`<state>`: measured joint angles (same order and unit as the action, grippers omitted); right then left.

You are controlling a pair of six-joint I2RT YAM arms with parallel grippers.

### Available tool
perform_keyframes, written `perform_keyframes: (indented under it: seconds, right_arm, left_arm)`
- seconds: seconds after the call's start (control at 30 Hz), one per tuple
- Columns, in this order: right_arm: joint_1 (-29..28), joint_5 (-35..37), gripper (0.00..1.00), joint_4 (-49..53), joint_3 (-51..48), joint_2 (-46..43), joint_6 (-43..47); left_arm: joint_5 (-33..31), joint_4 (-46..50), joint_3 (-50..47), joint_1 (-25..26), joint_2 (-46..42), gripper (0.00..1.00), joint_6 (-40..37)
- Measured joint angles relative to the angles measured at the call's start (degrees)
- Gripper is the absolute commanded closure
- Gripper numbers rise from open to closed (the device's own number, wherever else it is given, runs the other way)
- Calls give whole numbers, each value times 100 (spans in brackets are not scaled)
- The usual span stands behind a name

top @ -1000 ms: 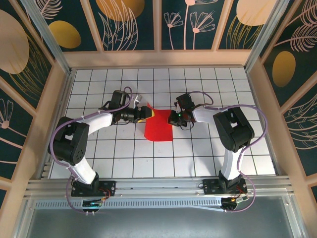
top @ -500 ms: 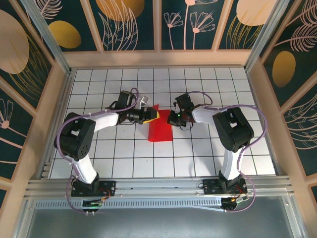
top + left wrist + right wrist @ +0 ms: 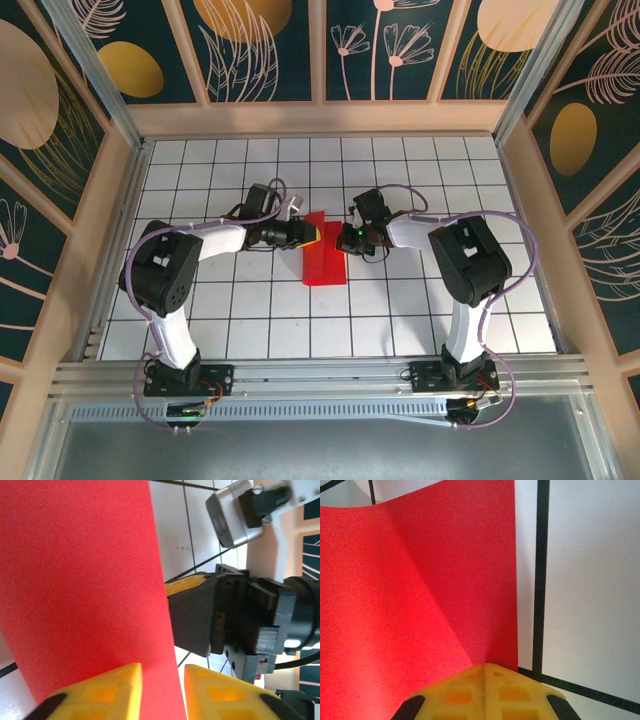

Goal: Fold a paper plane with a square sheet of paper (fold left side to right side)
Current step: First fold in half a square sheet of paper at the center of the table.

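Observation:
The square sheet of paper (image 3: 326,262) is bright red and lies mid-table, its left side lifted and curled over to the right. My left gripper (image 3: 312,233) is at the sheet's upper left. In the left wrist view its yellow fingertips (image 3: 116,686) stand apart, with the paper's (image 3: 85,580) edge running between them. My right gripper (image 3: 343,238) is at the upper right edge. In the right wrist view its tips (image 3: 485,680) are shut and rest on the paper (image 3: 395,605), from where a crease runs up-left. The right gripper's dark body (image 3: 200,615) sits just beyond the edge.
The white gridded table (image 3: 220,300) is boxed in by wooden walls (image 3: 118,200) on the left, back and right. Both arms reach inward from the near edge and meet over the sheet, their tips less than one tile apart.
My left gripper has moved right, carrying the sheet's left side over, so the red shape looks narrower. Its jaws have narrowed. The right gripper has stayed in place.

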<state>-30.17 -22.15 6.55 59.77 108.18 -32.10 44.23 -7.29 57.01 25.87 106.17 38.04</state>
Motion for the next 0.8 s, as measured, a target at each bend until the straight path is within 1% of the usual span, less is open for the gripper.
perform_keyframes:
  seconds: [0.07,0.23,0.4,0.57,0.8]
  right_arm:
    - [0,-4,99,-4,0,0,-2]
    - [-11,-20,99,-15,0,0,-2]
    - [-28,-17,98,-17,0,-4,-2]
    - [-31,22,87,-15,0,-184,-24]
    - [59,35,68,-212,-216,-848,-24]
  left_arm:
    - [-42,13,2,35,17,85,-28]
    - [-125,22,11,52,26,95,-42]
    - [-170,24,26,72,52,99,-48]
    - [-216,26,37,85,63,100,-48]
    - [-275,31,44,116,63,100,-48]
